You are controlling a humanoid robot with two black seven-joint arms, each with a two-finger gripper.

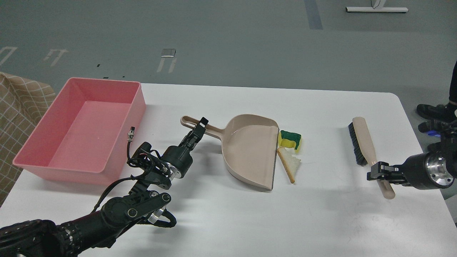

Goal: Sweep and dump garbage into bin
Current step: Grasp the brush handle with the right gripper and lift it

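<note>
The garbage lies just right of the beige dustpan's (250, 151) open lip: a yellow sponge with a green top (290, 138), and below it a triangular white bread slice (291, 165). The pink bin (123, 151) stands at the table's left, with nothing showing inside it. My left gripper (200, 127) sits on the dustpan's handle and looks shut on it. My right gripper (377, 174) is low over the thin end of the beige brush (361, 137) at the right, with its fingers closed around the handle.
The white table (321, 217) ends close to the brush on the right. A checked tan cloth (18, 107) hangs left of the bin. A person's dark shoes (433, 114) are beyond the right edge.
</note>
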